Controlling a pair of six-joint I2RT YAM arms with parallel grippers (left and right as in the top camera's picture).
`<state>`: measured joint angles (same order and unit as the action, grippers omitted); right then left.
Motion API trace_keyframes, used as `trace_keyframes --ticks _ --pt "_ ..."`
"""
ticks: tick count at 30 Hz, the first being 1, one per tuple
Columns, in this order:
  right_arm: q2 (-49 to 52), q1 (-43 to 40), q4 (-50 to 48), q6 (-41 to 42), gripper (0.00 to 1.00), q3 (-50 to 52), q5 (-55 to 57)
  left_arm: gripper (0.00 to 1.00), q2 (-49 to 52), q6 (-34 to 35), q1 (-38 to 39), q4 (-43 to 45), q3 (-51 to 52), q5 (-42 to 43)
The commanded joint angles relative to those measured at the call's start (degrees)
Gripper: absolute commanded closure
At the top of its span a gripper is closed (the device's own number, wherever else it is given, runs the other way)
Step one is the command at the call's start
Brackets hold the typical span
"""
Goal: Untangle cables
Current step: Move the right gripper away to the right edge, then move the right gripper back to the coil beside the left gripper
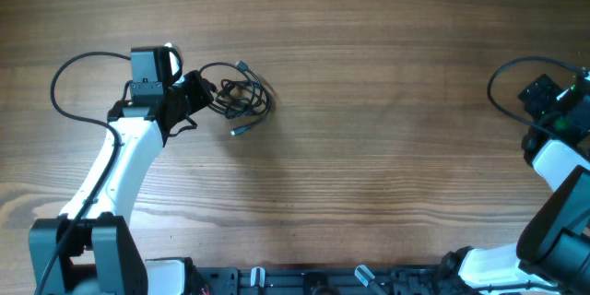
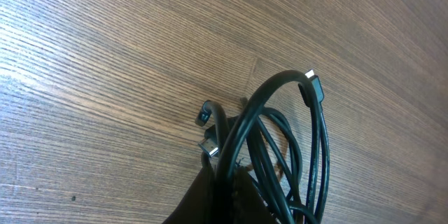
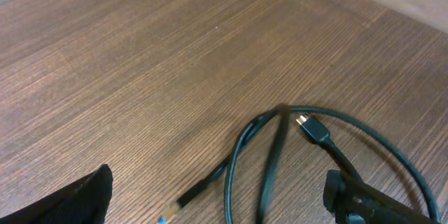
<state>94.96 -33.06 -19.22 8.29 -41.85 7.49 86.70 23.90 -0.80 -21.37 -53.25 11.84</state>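
The cables (image 1: 241,98) lie in a small knotted heap on the left half of the wooden table (image 1: 387,157), with one plug end poking out below the pile and another at its top. Close up from the left wrist they are thin dark loops crossing over one another. I can count three small plug tips, but where each cord starts and ends is lost in the crossings.

The left gripper (image 1: 198,98) sits right at the heap's left edge. In its own camera only a dark stub of its fingers (image 2: 206,206) shows at the bottom edge, the rest cut off. The loops run straight down into it, so the jaws look clamped on the cables.

The right gripper (image 3: 217,206) is well away at the table's far right edge. Its two dark fingers sit in the lower corners of its view, spread wide with a dark cord between them. A dark cord (image 3: 276,122) with a small plug curls on the wood there; I cannot tell what it belongs to.
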Motion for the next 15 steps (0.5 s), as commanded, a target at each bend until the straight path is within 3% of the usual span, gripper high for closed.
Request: trace_keyframes --ticks 1,5,10,15 --pt "0.28 0.22 4.37 0.7 0.0 -3.72 -1.2 0.93 0.39 0.52 -0.15 0.35 -0.85 -0.37" --pt "0.17 2.27 21.51 0.17 0.01 -15.21 -1.22 0.95 0.39 0.52 -0.15 0.35 -0.85 -0.37" --pt "0.17 8.09 36.28 0.26 0.0 -25.49 -6.03 0.96 0.39 -0.2 -0.15 0.35 -0.85 0.2" --pt "0.31 18.73 42.53 1.29 0.0 -25.59 -11.26 0.96 0.39 -7.48 -0.15 2.32 -0.85 14.08"
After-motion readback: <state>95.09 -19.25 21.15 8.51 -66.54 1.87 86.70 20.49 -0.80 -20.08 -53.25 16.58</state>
